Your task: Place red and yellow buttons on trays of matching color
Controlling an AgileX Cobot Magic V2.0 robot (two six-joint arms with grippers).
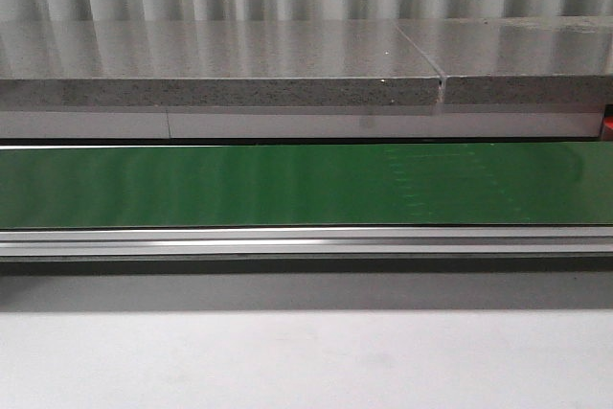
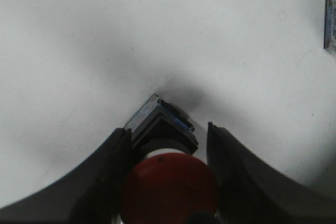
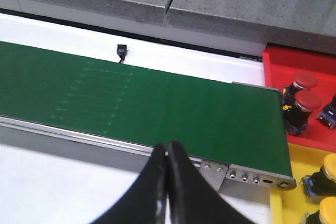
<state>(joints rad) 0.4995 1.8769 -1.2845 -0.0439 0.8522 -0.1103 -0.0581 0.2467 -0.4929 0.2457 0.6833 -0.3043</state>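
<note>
Fingers point(image 2: 107, 182) of the left gripper point(image 2: 168, 182), black and curved, are clamping a red button point(image 2: 169, 190) between them over a matte white table point(image 2: 79, 40). Fingers point(image 3: 176, 182) of the right gripper point(image 3: 167, 153), black and tapering, are pressing together with nothing between them.

Grey slab point(image 1: 220, 69): speckled, stone-like, running along the back behind the belt, with one seam showing.
Belt point(image 1: 287, 184): smooth green sheet in an aluminium frame, lying bare across the table.
Red tray point(image 3: 310, 61): glossy plastic, sitting at the belt's end and holding two red-capped buttons point(image 3: 304, 90).
Yellow tray point(image 3: 294, 203): glossy plastic, adjoining the red tray and holding yellow-capped buttons point(image 3: 328, 169).
Red button: round, domed, dull red cap on a black collar; square dark body with blue trim and a pale grey base.
</note>
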